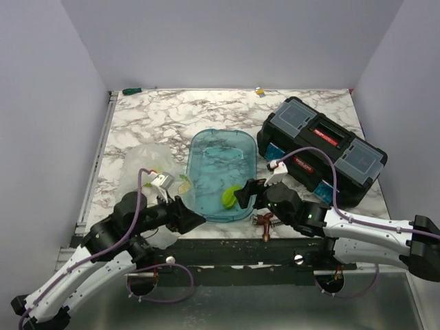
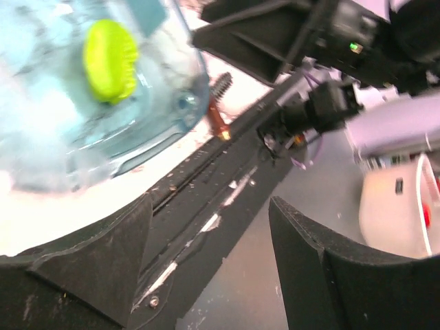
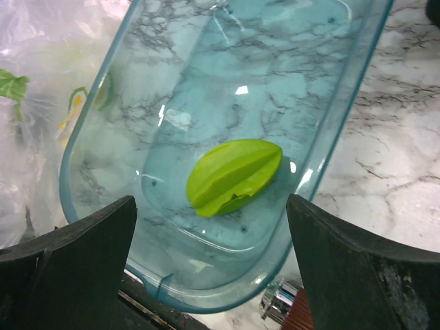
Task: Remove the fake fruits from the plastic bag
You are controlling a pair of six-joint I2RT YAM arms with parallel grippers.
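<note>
A ribbed light green fake fruit (image 1: 231, 196) (image 3: 234, 175) (image 2: 110, 60) lies in the near end of the teal tray (image 1: 218, 148). The crinkled clear plastic bag (image 1: 146, 163) (image 3: 31, 103) lies left of the tray, with green and yellow shapes (image 3: 75, 110) showing faintly through it. My right gripper (image 1: 249, 192) (image 3: 210, 206) hangs open just above the tray's near right corner, with the green fruit beyond its fingers. My left gripper (image 1: 190, 218) (image 2: 210, 206) is open and empty at the table's front edge, between bag and tray.
A black toolbox (image 1: 322, 148) stands right of the tray. A copper-coloured fitting (image 1: 265, 224) (image 2: 217, 118) lies by the front edge near the tray's corner. A green-handled tool (image 1: 132, 90) and a small yellow item (image 1: 260, 90) lie at the back wall.
</note>
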